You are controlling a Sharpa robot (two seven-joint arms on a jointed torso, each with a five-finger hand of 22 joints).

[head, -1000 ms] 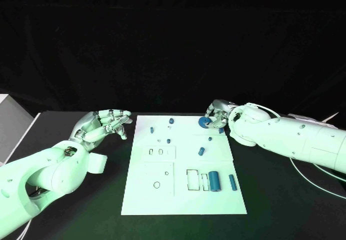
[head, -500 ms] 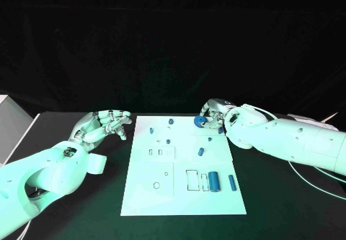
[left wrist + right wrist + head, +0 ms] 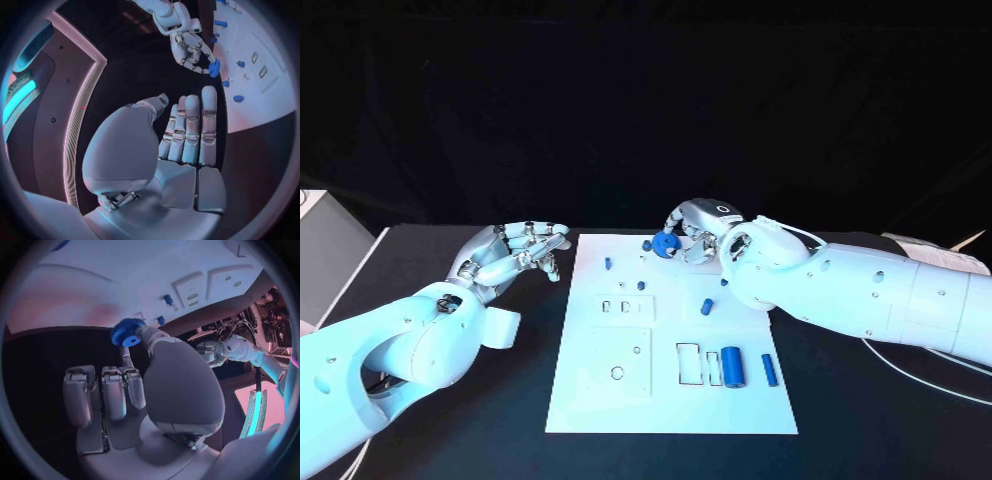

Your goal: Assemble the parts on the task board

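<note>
The white task board [image 3: 672, 400] lies mid-table. My right hand [image 3: 698, 240] hovers over its far edge and pinches a blue toothed gear [image 3: 666, 243] between thumb and a finger. The right wrist view shows the gear [image 3: 127, 332] at the fingertips above the board [image 3: 112, 285]. Small blue pegs [image 3: 607, 263] [image 3: 638, 282] stand in the far part of the board. A short blue piece [image 3: 707, 307] lies mid-board. A thick cylinder [image 3: 731, 364] and a slim one [image 3: 769, 369] lie near the right edge. My left hand [image 3: 516, 252] hovers left of the board, fingers partly curled, holding nothing.
Two small slots [image 3: 625, 305], a rectangular outline [image 3: 689, 362] and a ring mark [image 3: 617, 373] show on the board. A white box [image 3: 315, 235] stands at the table's far left. Black table [image 3: 877, 400] stretches on both sides of the board.
My right hand has carried the gear leftward, from the board's far right corner to the middle of its far edge. The left hand has stayed put.
</note>
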